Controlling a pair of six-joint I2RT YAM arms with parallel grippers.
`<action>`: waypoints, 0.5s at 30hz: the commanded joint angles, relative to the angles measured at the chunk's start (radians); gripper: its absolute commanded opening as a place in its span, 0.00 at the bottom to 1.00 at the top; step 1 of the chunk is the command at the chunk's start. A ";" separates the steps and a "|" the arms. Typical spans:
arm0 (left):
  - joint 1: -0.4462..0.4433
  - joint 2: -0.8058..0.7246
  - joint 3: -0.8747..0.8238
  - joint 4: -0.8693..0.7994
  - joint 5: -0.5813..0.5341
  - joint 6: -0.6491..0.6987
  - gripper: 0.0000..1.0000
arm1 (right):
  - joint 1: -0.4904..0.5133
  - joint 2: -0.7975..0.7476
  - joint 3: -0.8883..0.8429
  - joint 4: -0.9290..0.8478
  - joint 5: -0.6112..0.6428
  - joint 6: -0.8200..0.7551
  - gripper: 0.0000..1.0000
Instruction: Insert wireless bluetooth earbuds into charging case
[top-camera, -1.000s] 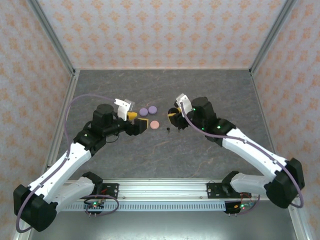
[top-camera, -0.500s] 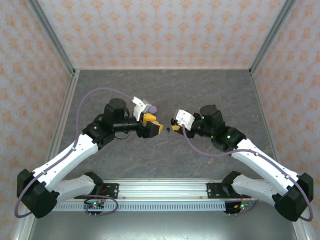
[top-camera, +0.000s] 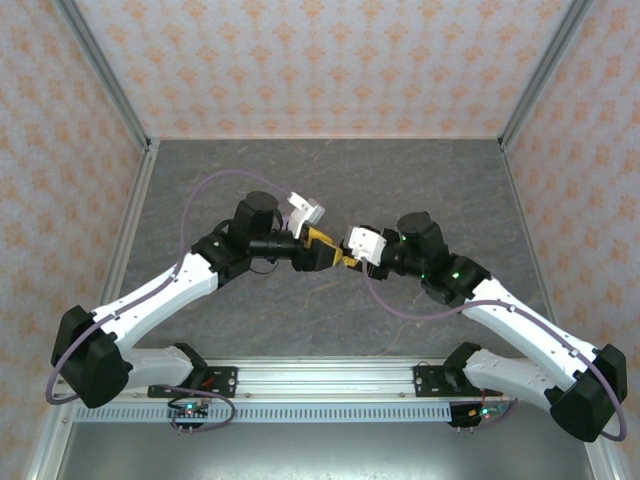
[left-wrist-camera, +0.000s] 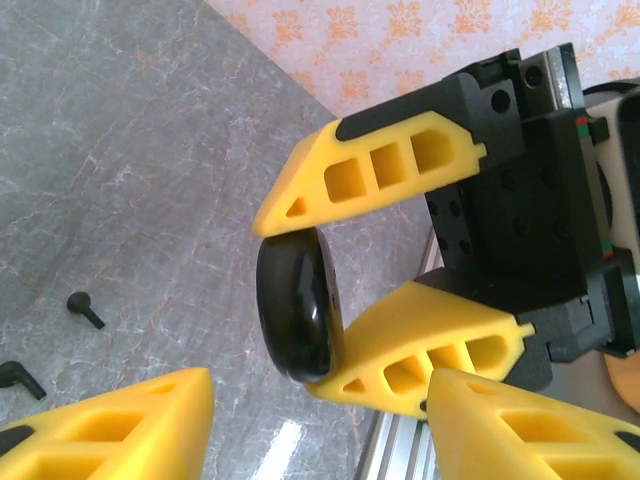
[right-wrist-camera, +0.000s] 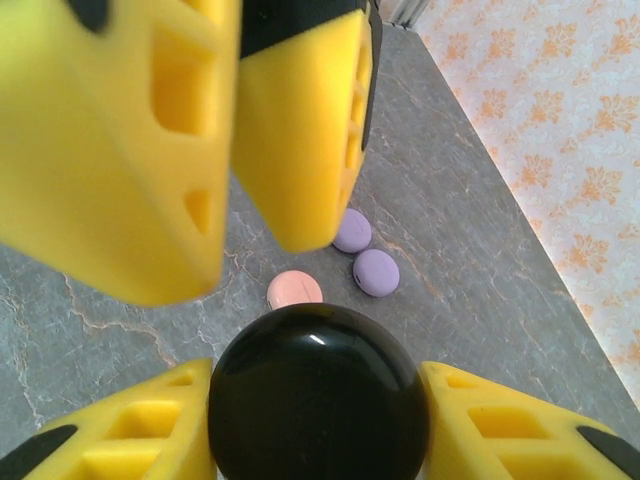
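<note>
The glossy black case (right-wrist-camera: 318, 400), round and closed, is held on edge above the table mid-scene by the right gripper (left-wrist-camera: 295, 305). A lilac case (right-wrist-camera: 351, 231), a second lilac case (right-wrist-camera: 376, 272) and a pink case (right-wrist-camera: 294, 290) lie flat, close together. A black bud (left-wrist-camera: 85, 308) and a second black bud (left-wrist-camera: 18, 375) lie loose nearby.

Seen from the right wrist, the left gripper (right-wrist-camera: 240, 260) is blurred and cropped at twelve o'clock. From the left wrist, a black earbud (left-wrist-camera: 18, 375) is clipped at eight o'clock.
</note>
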 joint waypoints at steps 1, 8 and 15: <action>-0.014 0.020 0.046 0.054 0.031 -0.029 0.56 | 0.008 -0.016 -0.011 0.030 -0.020 -0.029 0.44; -0.032 0.066 0.072 0.050 0.050 -0.036 0.53 | 0.010 -0.025 -0.018 0.042 -0.031 -0.038 0.44; -0.037 0.089 0.071 0.054 0.057 -0.042 0.45 | 0.009 -0.028 -0.026 0.045 -0.049 -0.045 0.44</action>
